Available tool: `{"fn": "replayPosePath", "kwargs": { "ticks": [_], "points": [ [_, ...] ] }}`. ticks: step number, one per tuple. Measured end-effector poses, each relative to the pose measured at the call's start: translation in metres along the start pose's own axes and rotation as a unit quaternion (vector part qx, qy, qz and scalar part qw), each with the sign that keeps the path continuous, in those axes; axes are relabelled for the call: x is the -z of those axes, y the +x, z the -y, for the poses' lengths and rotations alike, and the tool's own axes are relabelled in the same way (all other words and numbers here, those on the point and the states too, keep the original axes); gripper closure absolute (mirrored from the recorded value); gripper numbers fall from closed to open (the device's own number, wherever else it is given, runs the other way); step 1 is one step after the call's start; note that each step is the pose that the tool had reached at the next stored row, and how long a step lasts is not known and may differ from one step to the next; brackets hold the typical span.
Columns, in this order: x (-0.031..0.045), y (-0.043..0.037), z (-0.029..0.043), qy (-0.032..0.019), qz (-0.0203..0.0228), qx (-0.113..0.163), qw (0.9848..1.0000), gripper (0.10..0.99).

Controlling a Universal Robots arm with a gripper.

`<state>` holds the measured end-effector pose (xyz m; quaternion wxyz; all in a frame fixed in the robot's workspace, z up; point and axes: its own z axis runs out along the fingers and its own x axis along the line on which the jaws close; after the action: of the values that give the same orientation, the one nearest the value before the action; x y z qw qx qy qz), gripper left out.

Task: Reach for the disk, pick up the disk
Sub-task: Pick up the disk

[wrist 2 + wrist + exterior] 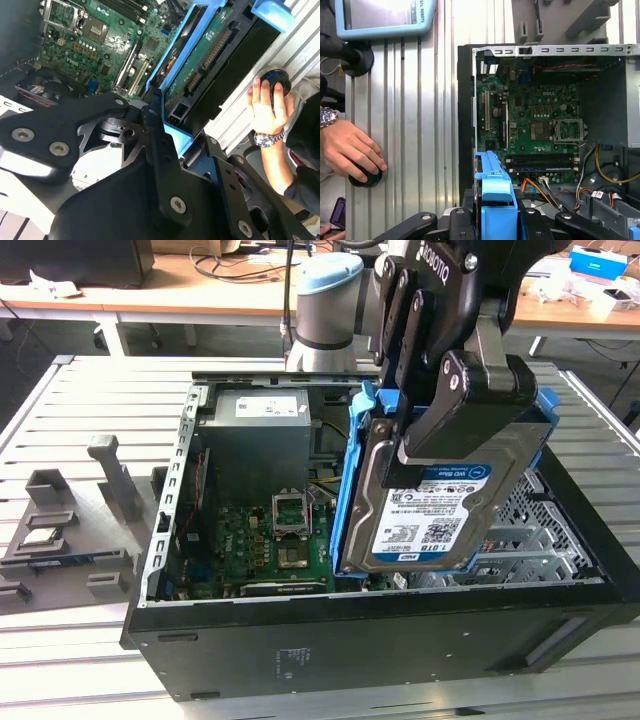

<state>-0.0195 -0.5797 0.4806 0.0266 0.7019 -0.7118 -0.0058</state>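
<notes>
The disk (432,512) is a grey metal hard drive with a white-and-blue label and bright blue side rails. It hangs tilted, nearly on edge, above the open computer case (400,625). My gripper (452,430) is shut on its upper part, one black finger (470,400) pressed against the labelled face. In the second wrist view the disk's green circuit-board underside (207,57) and blue rail run away between the black finger links. In the first wrist view the blue rail (496,197) of the disk rises between the links.
The case lies open on a slatted metal table (90,390), showing the motherboard (265,540), power supply (258,435) and a silver drive cage (545,540). A grey fixture (70,530) sits at the exterior view's left. A person's hand (350,147) rests on a black button near a pendant (385,17).
</notes>
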Motion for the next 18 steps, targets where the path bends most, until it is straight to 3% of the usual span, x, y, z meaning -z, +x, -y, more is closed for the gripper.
{"fn": "replayPosePath", "kwargs": {
  "ticks": [4, 18],
  "points": [
    [-0.0048, -0.0054, 0.0057, -0.0017, -0.0001, 0.000, 1.0000, 0.718],
    [-0.0198, -0.0280, 0.0422, -0.0107, -0.0002, 0.000, 0.9999, 0.718]
  ]
}}
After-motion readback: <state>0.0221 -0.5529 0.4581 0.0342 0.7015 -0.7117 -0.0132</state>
